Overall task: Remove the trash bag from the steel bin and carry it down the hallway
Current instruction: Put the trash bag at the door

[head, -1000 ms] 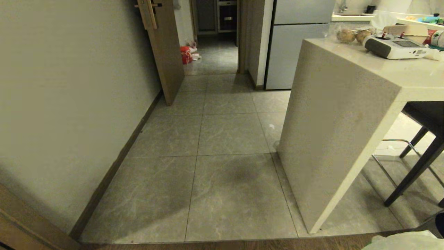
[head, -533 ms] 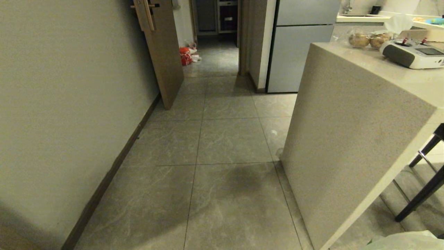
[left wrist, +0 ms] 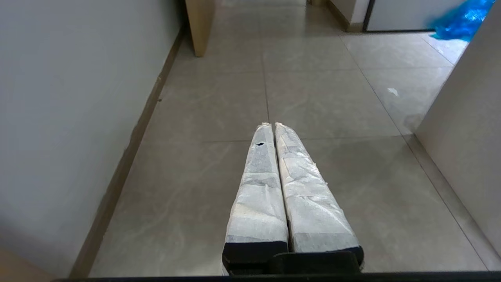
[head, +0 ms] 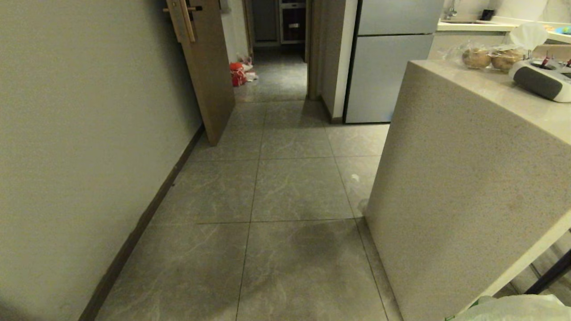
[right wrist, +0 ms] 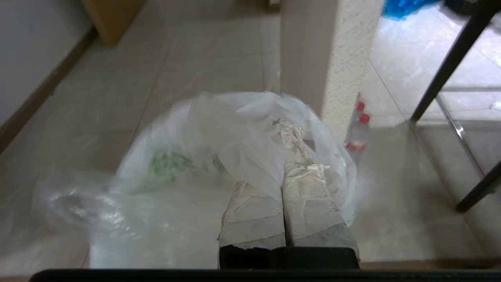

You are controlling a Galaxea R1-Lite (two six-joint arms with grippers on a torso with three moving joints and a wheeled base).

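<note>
A narrow hallway (head: 285, 187) of grey marbled tiles runs ahead, a plain wall on the left at nine o'clock and the pale stone end of a counter (head: 450, 187) close on the right at three o'clock. Toward twelve o'clock a wooden door (head: 205, 71) stands ajar, with an orange-red bag (head: 237, 73) on the floor beyond it and a grey fridge (head: 388, 62) at about one o'clock. The right gripper (right wrist: 285, 129) is pinched tight on the trash bag (right wrist: 219, 156), whose thin white plastic with green printing billows over the taped fingers; in the head view a corner of it shows low at five o'clock. The left gripper (left wrist: 273, 125) hangs over bare floor, fingers pressed together on nothing. Two red-capped bottles (right wrist: 357, 135) stand by the counter's foot.
</note>
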